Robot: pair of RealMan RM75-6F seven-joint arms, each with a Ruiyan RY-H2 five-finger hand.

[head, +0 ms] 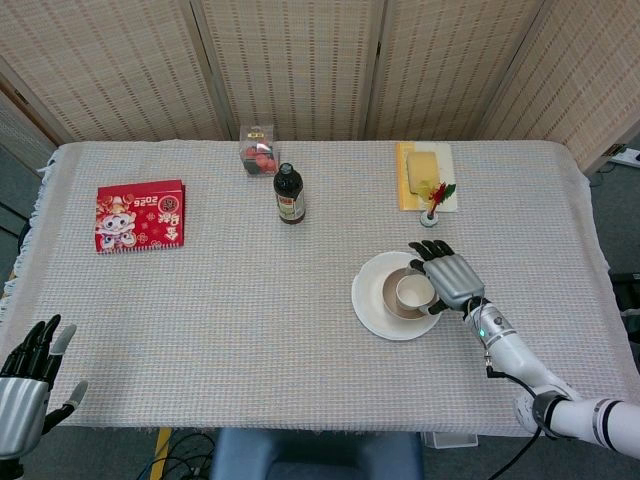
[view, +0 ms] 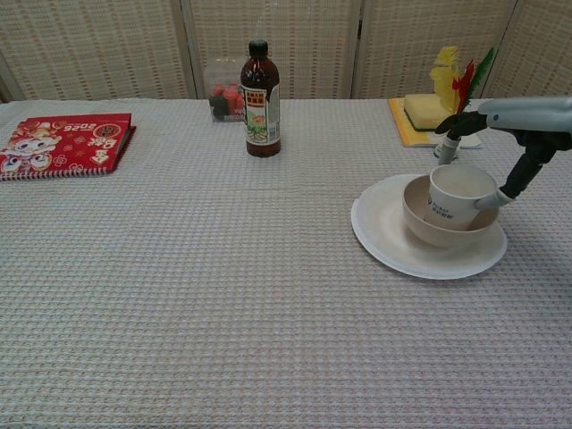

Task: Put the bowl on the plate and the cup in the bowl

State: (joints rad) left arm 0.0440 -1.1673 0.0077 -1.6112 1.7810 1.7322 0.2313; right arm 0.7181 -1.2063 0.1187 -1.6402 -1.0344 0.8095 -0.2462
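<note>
Chest view | bare cloth left of right hand | hand grips cup, cup inside bowl, bowl on plate | left hand spread wide

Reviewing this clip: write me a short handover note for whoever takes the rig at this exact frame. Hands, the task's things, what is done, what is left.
Right hand: at the cup, fingers against its side and rim; not yet let go.
Left hand: open, holding nothing, at the near left edge of the table, away from the work.
Bowl: sits on the plate, right half of the table.
Cup: upright, its base down inside the bowl.
Done: bowl on plate; cup placed in bowl.
Left: release the cup and draw the right hand clear without tipping it.
</note>
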